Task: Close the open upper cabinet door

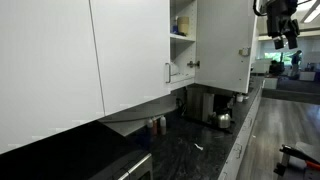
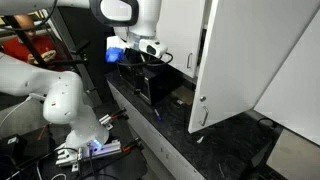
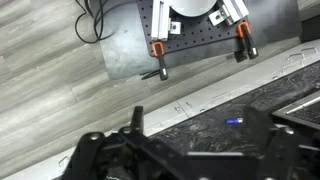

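The upper cabinet door stands swung out from the white wall cabinets, with shelves showing behind it. Its slim silver handle is near the lower corner. In an exterior view the door fills the foreground, with its handle low on the edge. My gripper hangs in the air beside the door's outer face, apart from it and holding nothing. It also shows far behind the door. In the wrist view the dark jaws look spread above the counter.
A dark speckled counter runs under the cabinets and carries a coffee machine. A black appliance sits on the counter below my gripper. A closed white door adjoins the open one. My clamped base plate stands on a dark tabletop.
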You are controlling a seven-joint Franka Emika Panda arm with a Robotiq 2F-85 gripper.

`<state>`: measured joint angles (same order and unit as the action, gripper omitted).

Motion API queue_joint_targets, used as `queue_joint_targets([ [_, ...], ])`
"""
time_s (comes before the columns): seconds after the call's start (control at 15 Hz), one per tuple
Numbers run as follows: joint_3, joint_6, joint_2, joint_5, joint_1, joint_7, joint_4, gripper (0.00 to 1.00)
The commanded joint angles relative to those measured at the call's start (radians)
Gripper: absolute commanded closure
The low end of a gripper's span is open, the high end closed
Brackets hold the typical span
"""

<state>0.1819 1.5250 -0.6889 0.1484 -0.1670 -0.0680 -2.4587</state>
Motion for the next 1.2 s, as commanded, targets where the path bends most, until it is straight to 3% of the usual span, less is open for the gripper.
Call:
queue_joint_targets([
  [0.0,0.000,-0.001,0.001,0.000,0.000,0.000,0.002,0.00],
  [0.67,0.000,-0.001,0.001,0.000,0.000,0.000,0.002,0.00],
  [1.13,0.031,0.078,0.005,0.005,-0.017,-0.003,0.008,0.00],
])
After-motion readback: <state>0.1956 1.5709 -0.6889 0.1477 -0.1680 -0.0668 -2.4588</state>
